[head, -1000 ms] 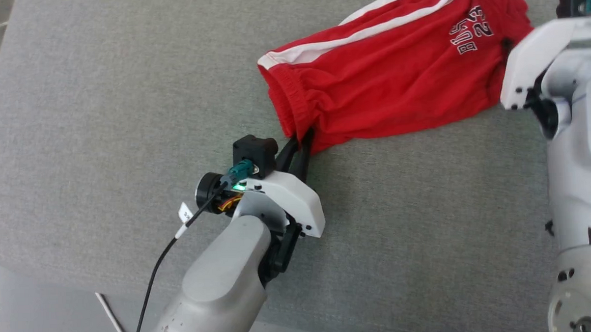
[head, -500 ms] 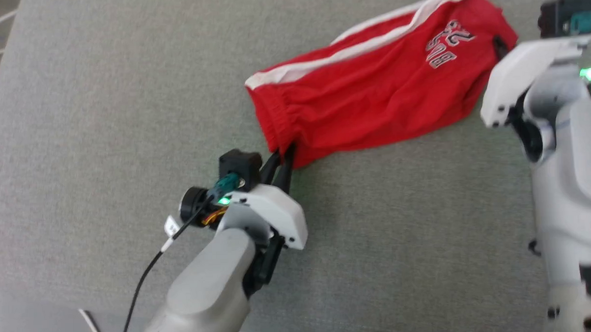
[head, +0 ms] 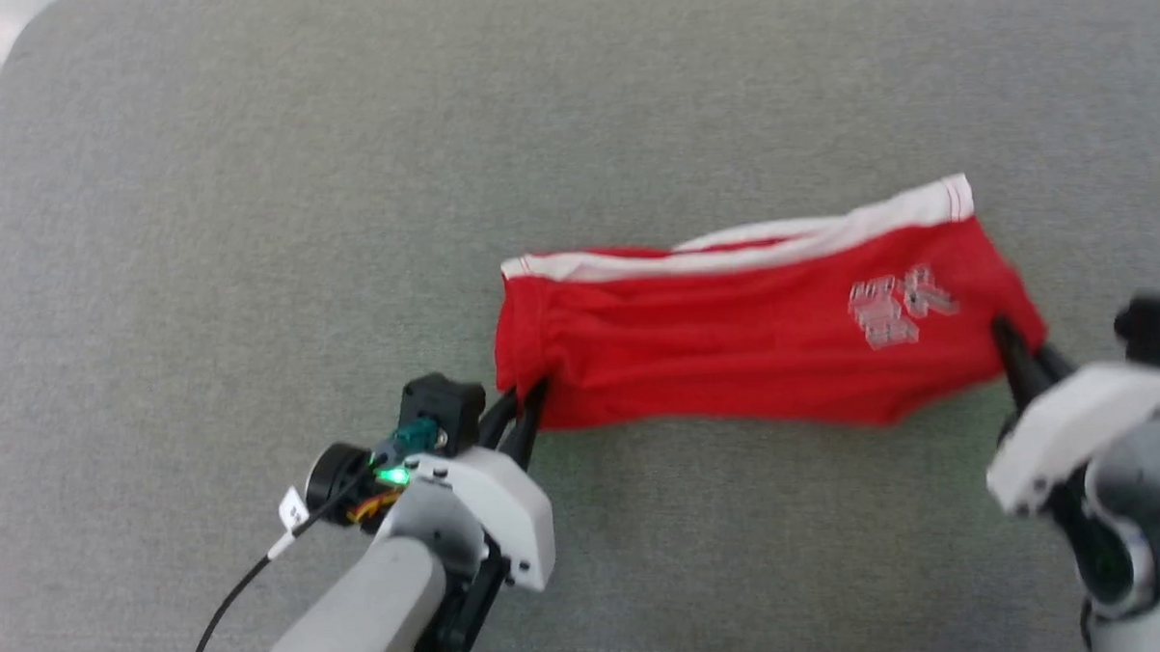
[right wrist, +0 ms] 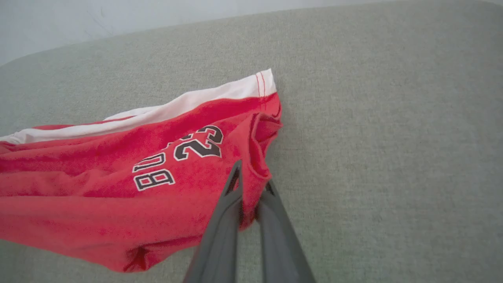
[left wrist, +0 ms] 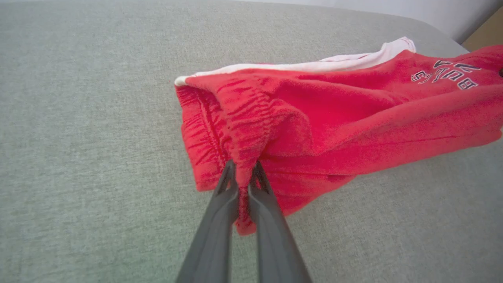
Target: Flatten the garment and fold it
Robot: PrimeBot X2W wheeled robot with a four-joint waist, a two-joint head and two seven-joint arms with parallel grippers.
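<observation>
Red thin-fabric shorts (head: 735,349) are stretching sideways between two robot hands over a grey, fabric-covered worktop (head: 249,231). The left hand (head: 527,397) is pinching the gathered waistband (left wrist: 239,118). Its two long dark fingers are pressing nearly together, gripping a fold of red cloth at their tips, and a small flap of the same cloth is hanging between the fingers just behind the pinch. From this hand the shorts are running off to its right, towards the other hand.

The right hand (head: 1017,342) is gripping the leg hem (right wrist: 254,153) at the opposite end, its fingers almost meeting with the hem edge caught between them. Just to the left of its fingertips, a white-and-dark printed logo (right wrist: 196,146) is showing on the cloth, with the number 23 readable in the right wrist view.

A white stripe (head: 732,258) is running along the edge of the shorts farthest from both hands, from waistband to hem. The cloth is pulling fairly taut between the two grips, with soft creases running along its length. Whether its near edge is touching the worktop cannot be told.
</observation>
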